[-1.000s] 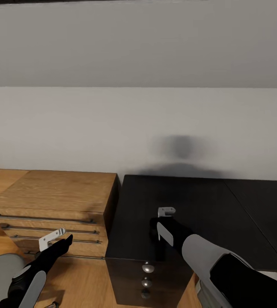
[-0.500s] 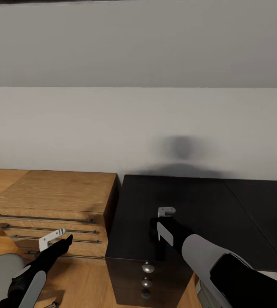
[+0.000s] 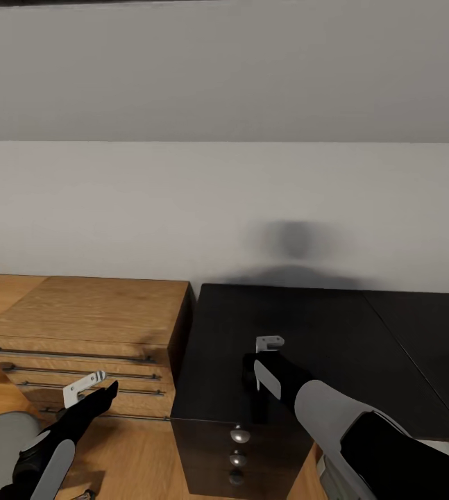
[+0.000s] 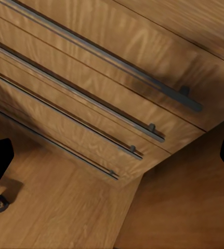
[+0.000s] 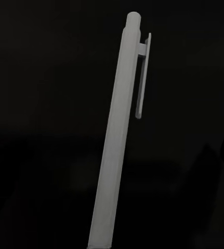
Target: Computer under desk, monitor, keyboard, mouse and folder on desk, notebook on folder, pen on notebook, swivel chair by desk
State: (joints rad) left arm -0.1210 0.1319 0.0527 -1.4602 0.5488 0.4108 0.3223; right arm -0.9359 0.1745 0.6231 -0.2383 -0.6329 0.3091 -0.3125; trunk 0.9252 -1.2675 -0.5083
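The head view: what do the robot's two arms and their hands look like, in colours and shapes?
Both arms are matte black with light-grey panels. The right arm has a rounded grey shell segment and a narrow grey stripe near the wrist. The left arm carries a long grey panel. Small white bracket-like parts sit near the left hand and the right hand. No cables or markings are visible.

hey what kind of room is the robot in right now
Probably a bedroom or home office corner: a glossy black desk with a knobbed drawer unit stands against a plain wall, beside a light wooden drawer chest on a wood floor.
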